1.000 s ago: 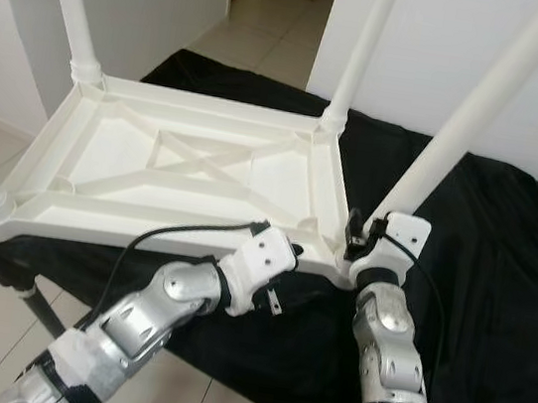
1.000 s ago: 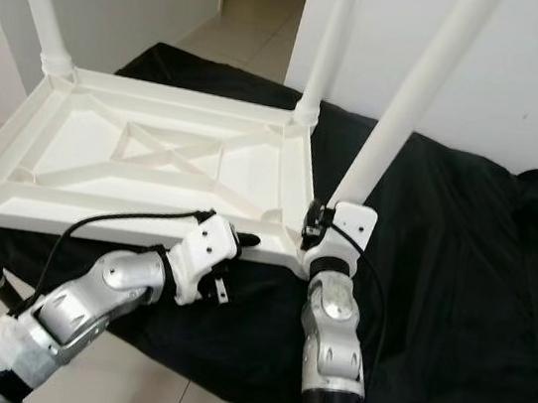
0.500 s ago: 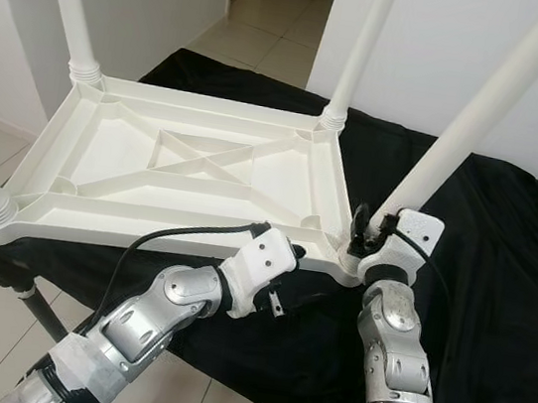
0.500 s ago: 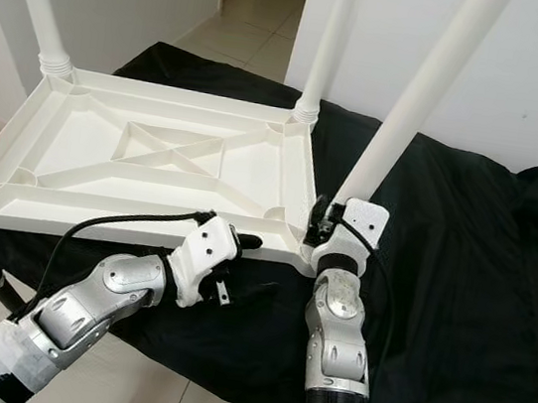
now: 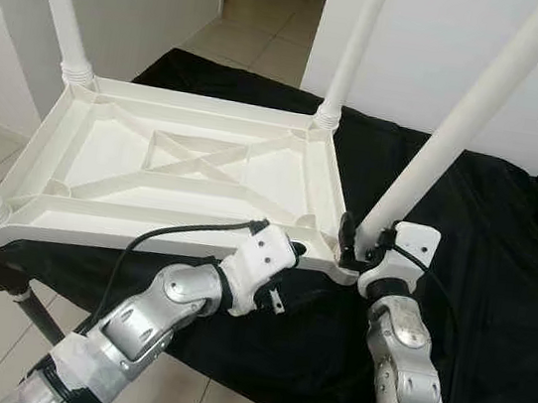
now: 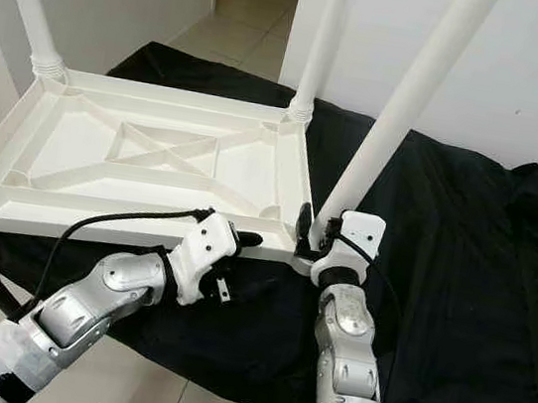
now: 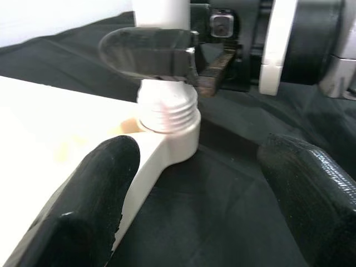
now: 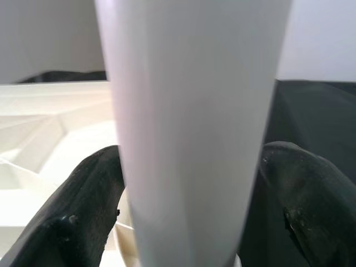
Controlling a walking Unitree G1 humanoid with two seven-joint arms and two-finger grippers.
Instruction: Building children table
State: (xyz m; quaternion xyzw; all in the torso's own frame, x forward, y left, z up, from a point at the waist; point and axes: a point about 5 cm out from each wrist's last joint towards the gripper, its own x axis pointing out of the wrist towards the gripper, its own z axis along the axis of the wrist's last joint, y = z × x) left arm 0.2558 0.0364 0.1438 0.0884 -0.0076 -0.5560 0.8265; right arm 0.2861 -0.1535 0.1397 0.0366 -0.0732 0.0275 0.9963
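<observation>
A white plastic children's table (image 5: 184,165) lies upside down on a black cloth, with its legs pointing up. The near-right leg (image 5: 460,128) stands in its corner socket, and its threaded base (image 7: 167,108) shows above the socket. My right gripper (image 5: 362,237) is open around this leg just above the socket, a black finger (image 8: 89,200) on each side of it. My left gripper (image 5: 290,265) is open at the table's near rim, close to that corner. One of its fingers (image 7: 94,194) lies over the rim; the other sits over the cloth.
Three more white legs stand at the other corners, such as the far-left one (image 5: 61,7). The black cloth (image 5: 502,254) spreads far to the right. A dark metal bar (image 5: 33,309) shows under the cloth above the tiled floor. White walls and a doorway lie behind.
My right wrist has swung a little to the right around the leg's base. The left arm has held still. The whole view has shifted slightly.
</observation>
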